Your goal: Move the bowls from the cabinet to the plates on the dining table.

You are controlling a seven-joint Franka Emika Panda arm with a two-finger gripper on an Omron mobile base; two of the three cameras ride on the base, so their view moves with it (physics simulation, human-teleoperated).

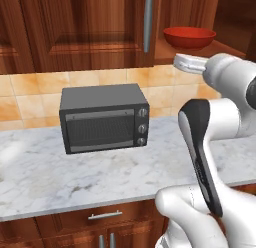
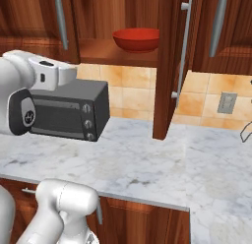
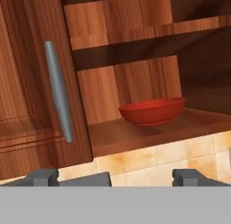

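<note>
And there's the red bowl (image 3: 152, 111), sitting upright on the lower shelf (image 3: 149, 133) of the open wall cabinet (image 2: 165, 66), solid glossy red all over, wide at the rim and tapering down to a narrow foot, nothing inside it that can be made out from this angle. The cabinet is dark reddish-brown wood with raised panels; one door (image 2: 170, 76) swings out edge-on toward the right base camera, its long silver bar handle (image 2: 184, 51) running down it. In the hand view another closed door (image 3: 31, 83) stands to the left of the bowl with its own grey bar handle (image 3: 58, 92), and a bare upper shelf (image 3: 135, 33) crosses above. The gripper (image 3: 106, 177) hangs in front of the opening, below the bowl's level and apart from it, jaws spread wide with nothing between them. Down below, a dark grey toaster oven (image 1: 104, 118) with three knobs sits on the white veined marble tabletop (image 1: 75, 177), against the orange tiled backsplash (image 1: 30, 99). A wall socket (image 2: 227, 103) shows on the tiles at the right.
</note>
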